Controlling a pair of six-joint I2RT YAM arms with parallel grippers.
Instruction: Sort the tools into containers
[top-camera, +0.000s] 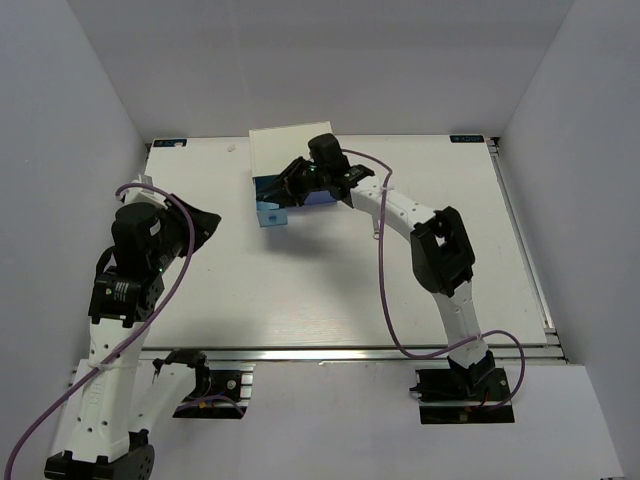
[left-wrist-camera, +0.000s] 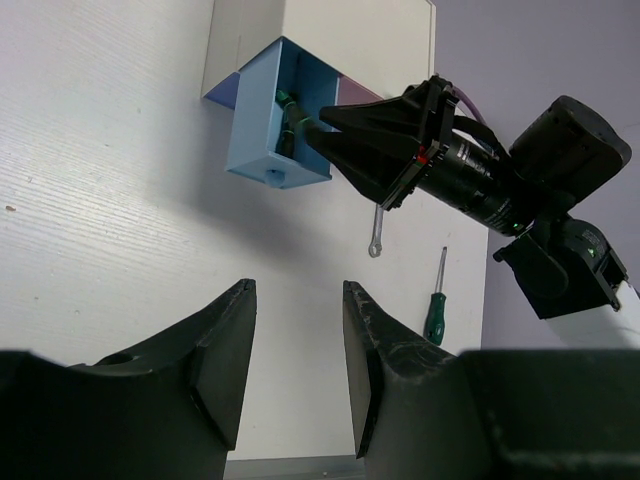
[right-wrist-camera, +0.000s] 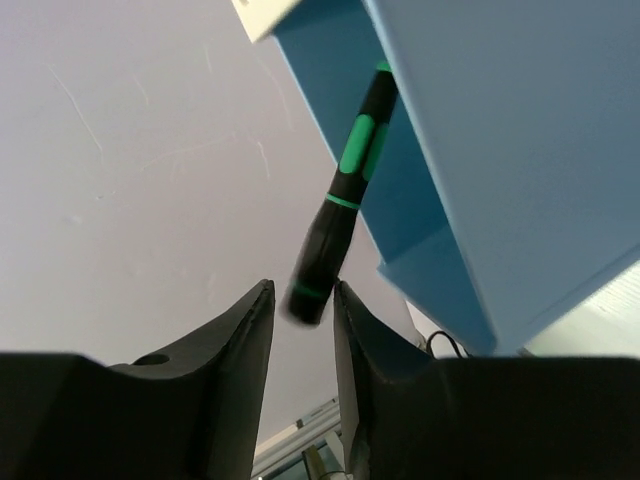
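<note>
while hunting for the key to the next move, start at the right gripper (right-wrist-camera: 302, 300): narrow jaws, one on each side of the back end of a small dark screwdriver (right-wrist-camera: 345, 190) with green bands. cannot tell if pinching it or only close beside it. follow its long line straight away from the fingertips, tip first, up into the pulled-out light blue drawer (right-wrist-camera: 500, 150), leaning on the inner wall. probably needs just a letting go, then a pull back along that same line.

now over to the left gripper (left-wrist-camera: 298, 335): open a middling way, holding nothing, well apart from the drawer, out over the left side of the table (top-camera: 300, 300). much farther from the tool than the right one.

from the left wrist view, get things missing from the right wrist view: the whole drawer sticking out of the white cabinet (left-wrist-camera: 350, 35), plus a slim silver wrench (left-wrist-camera: 377, 232) and a green-handled screwdriver (left-wrist-camera: 435, 315) flat on the table beyond the drawer, both closer to the right arm. from the right wrist view alone, get the near look at jaws and handle. from the top view, find the drawer and the right gripper at it, but no sight of the tool. a second small dark tool in the drawer in the left wrist view.
</note>
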